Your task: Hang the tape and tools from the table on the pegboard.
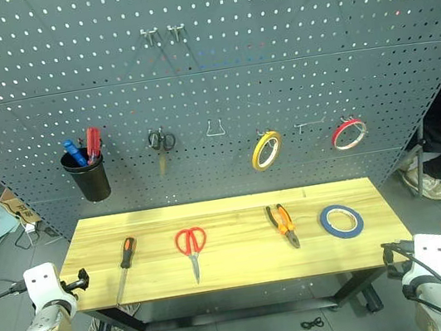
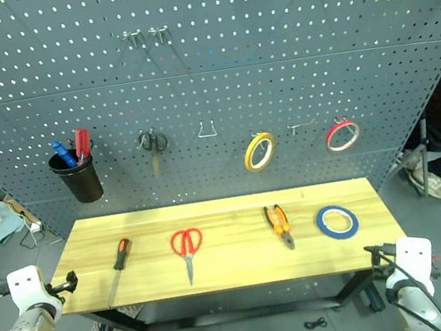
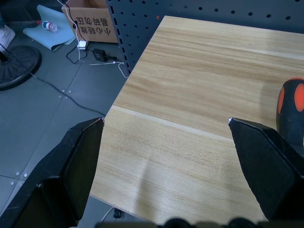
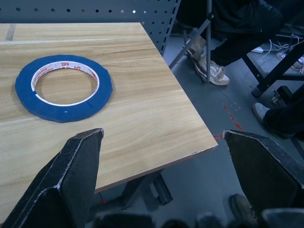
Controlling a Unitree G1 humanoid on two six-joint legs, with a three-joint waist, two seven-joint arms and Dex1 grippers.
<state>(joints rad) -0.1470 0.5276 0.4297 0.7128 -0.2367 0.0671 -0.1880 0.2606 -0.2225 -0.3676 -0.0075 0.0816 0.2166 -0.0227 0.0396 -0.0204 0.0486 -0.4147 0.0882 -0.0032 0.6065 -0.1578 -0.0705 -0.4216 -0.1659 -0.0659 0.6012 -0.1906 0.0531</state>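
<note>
Left gripper (image 3: 164, 142) at the table's (image 1: 238, 274) left front corner, fingers spread wide, nothing in them. Right gripper (image 4: 164, 152) same at the right front corner, wide apart and empty. On the table, left to right: screwdriver (image 1: 126, 262), red scissors (image 1: 191, 246), pliers (image 1: 282, 224), blue tape (image 1: 342, 220) lying flat near the right end. None touching. Pegboard (image 1: 212, 58) behind already carries a black cup (image 1: 88, 176) with blue and red drivers, small black scissors (image 1: 161, 142), yellow tape (image 1: 266, 150), red tape (image 1: 349, 133).
</note>
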